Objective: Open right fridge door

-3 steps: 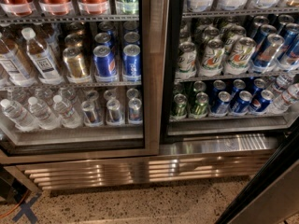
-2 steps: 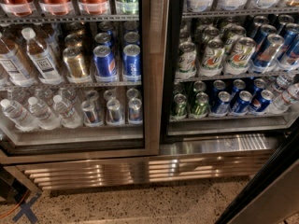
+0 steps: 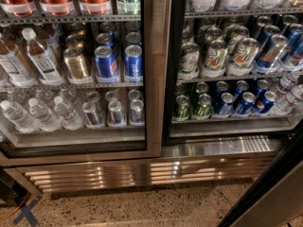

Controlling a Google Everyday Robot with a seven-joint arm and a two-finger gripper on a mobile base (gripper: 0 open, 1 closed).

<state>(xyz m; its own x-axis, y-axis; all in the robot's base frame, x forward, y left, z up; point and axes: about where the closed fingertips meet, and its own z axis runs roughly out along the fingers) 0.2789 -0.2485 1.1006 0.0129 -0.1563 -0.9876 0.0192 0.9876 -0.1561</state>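
Observation:
The right fridge door (image 3: pixel 268 189) stands swung open. Only its lower part shows, as a dark slanted edge with a grey face crossing the bottom right corner. The right compartment (image 3: pixel 227 60) is uncovered, with a black inner rim and shelves of green, silver and blue cans. The left fridge door (image 3: pixel 152 70) is closed, steel-framed, with water bottles, gold cans and blue cans behind its glass. My gripper is out of view.
A steel louvred grille (image 3: pixel 142 171) runs along the fridge's base. Speckled floor (image 3: pixel 142 207) lies in front. A dark object (image 3: pixel 7 193) with an orange cable and blue tape marks sits at the bottom left corner.

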